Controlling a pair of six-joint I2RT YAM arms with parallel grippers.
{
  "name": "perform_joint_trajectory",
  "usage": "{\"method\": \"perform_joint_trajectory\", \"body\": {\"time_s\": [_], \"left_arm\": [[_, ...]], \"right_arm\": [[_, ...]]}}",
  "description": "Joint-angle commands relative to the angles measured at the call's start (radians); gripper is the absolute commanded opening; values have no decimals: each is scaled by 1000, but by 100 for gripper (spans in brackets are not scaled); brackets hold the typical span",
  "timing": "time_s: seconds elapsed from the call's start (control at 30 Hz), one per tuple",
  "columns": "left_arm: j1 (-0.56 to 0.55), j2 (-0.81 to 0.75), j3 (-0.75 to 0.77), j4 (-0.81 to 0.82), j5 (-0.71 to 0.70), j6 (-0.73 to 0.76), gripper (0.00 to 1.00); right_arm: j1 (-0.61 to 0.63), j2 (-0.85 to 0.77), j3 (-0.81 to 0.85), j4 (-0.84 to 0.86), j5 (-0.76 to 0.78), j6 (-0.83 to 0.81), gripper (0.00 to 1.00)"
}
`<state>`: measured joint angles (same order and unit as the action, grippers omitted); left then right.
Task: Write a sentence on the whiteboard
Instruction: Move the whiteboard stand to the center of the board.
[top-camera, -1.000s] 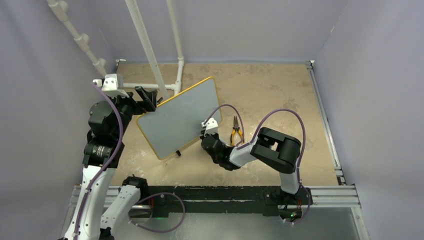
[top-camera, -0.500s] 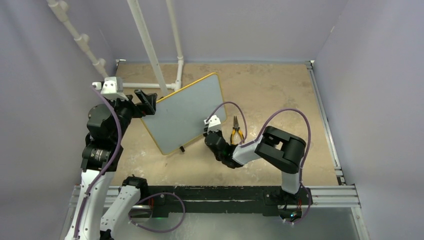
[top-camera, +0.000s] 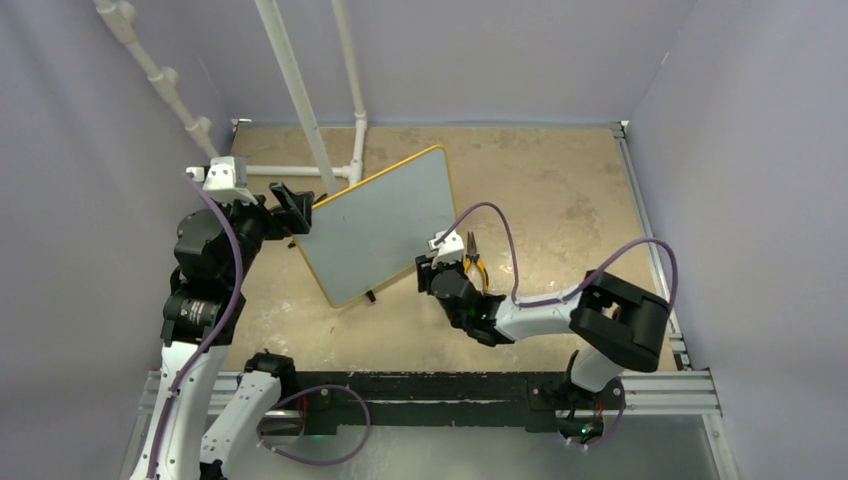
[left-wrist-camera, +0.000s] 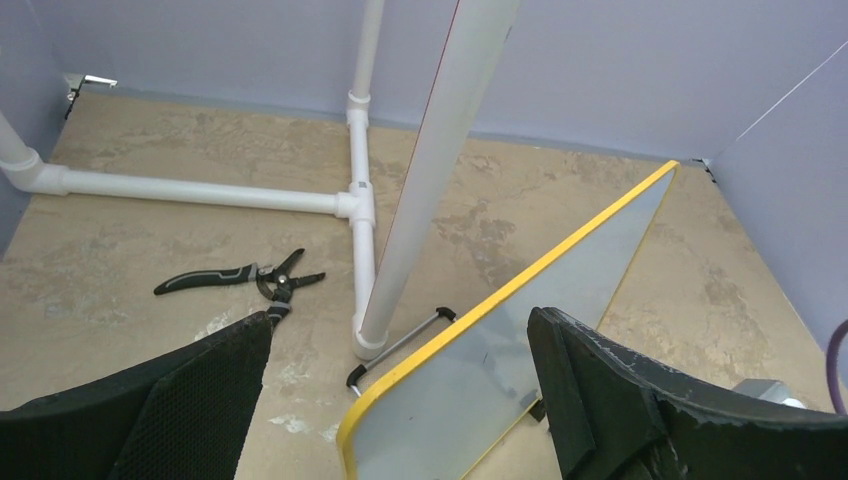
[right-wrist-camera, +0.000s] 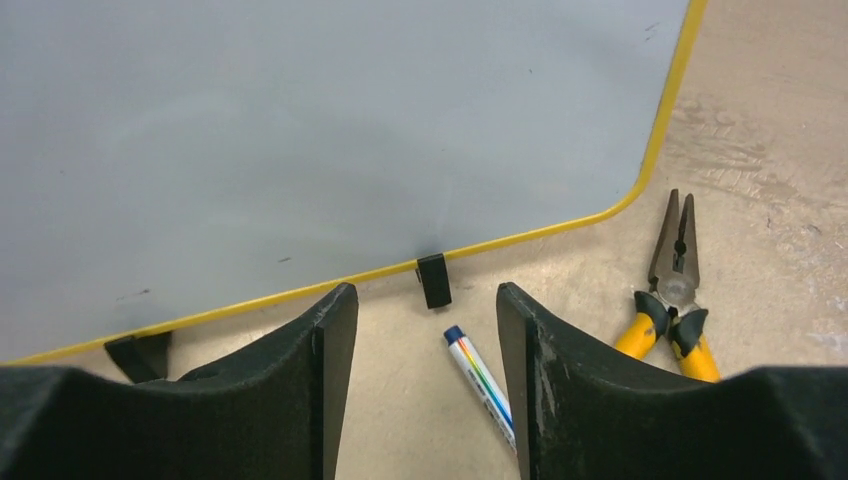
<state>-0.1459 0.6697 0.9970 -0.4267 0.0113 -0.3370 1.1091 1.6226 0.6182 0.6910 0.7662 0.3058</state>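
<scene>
The whiteboard (top-camera: 375, 225), pale grey with a yellow frame, stands tilted on small black feet in the middle of the table. The sentence is out of view: the board face (right-wrist-camera: 330, 140) carries only a few tiny specks. My left gripper (top-camera: 293, 212) is open at the board's left corner, and that yellow corner (left-wrist-camera: 372, 415) lies between its wide-apart fingers without touching them. My right gripper (top-camera: 440, 268) is open low in front of the board's bottom edge. A white marker (right-wrist-camera: 478, 380) with a blue cap and a rainbow stripe lies on the table between its fingers, close to the right finger (right-wrist-camera: 560, 380).
Yellow-handled pliers (top-camera: 472, 262) (right-wrist-camera: 675, 290) lie just right of the right gripper. Black pliers (left-wrist-camera: 240, 280) lie left of a white pipe frame (left-wrist-camera: 200, 188), whose slanted pipe (left-wrist-camera: 440, 170) rises right behind the board. Purple walls enclose the table.
The whiteboard has swung and shifted towards the back right. The right arm has stretched out, with its elbow now far to the right. The left gripper stays at the board's left corner.
</scene>
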Motion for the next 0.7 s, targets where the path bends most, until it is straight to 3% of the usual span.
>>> {"method": "perform_joint_trajectory", "body": {"time_s": [0.0,0.3,0.67], "left_arm": [[5,9,49,-11,-3,19,99],[5,19,80,-66,-121,21,100],[5,18,101,-99,-52,14,100]], "right_arm": [[-1,-120,-44,-115,-62,72,58],[-58,-230,11,-506,-355,110,58],[-116,-105,147,-642,-359,77,54]]}}
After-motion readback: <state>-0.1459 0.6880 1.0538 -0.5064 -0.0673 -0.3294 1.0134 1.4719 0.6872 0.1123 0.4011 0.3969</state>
